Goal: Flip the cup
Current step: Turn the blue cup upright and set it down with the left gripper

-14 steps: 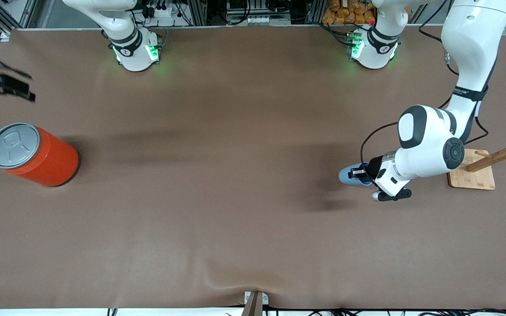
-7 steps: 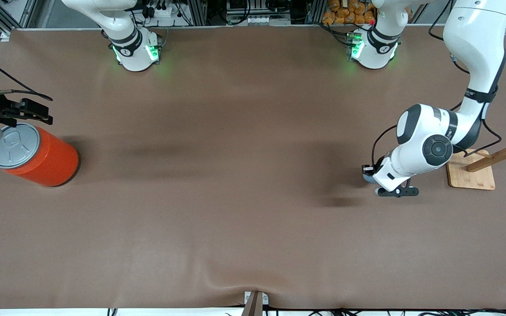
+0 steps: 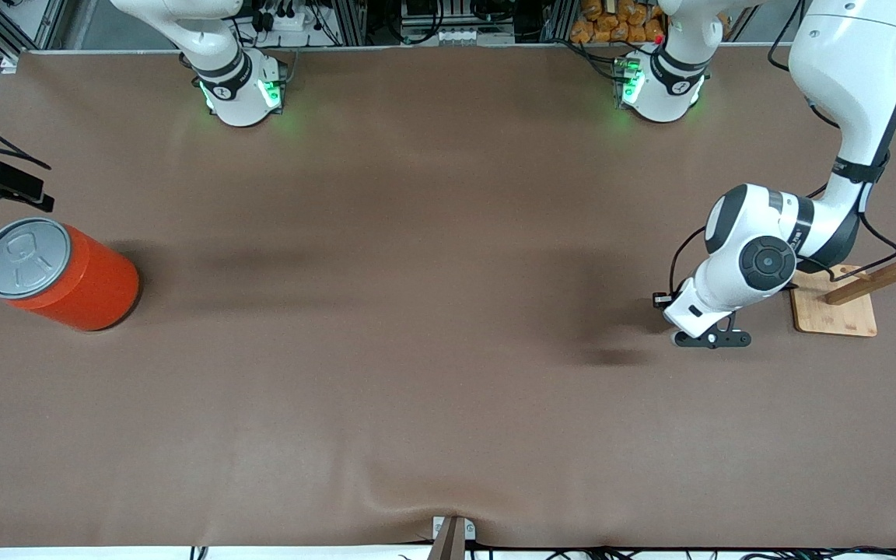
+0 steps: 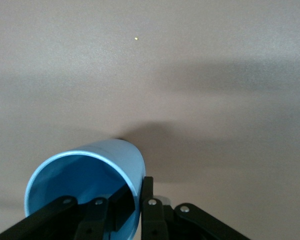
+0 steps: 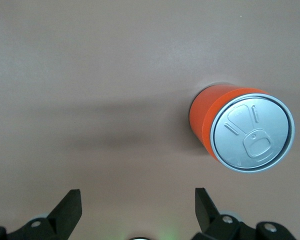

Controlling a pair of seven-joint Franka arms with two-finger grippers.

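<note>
Cup [image 4: 87,175] sits pinched by its rim in the left hand [image 4: 135,210], just above the worktop [image 3: 417,350] beside the wooden stand [image 3: 845,307]. Best lower it level before releasing. Right hand [image 5: 137,212] waits wide open, empty, over the can [image 5: 240,127].

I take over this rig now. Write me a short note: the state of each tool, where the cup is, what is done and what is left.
Left tool: shut on the cup, one finger inside, one outside the wall, near the wooden stand.
Right tool: open, waiting above the orange can at the right arm's end of the table.
Done: the cup is gripped, its mouth facing the wrist camera.
Left: probably set it down on its base and release; I cannot see whether it touches the table.
</note>
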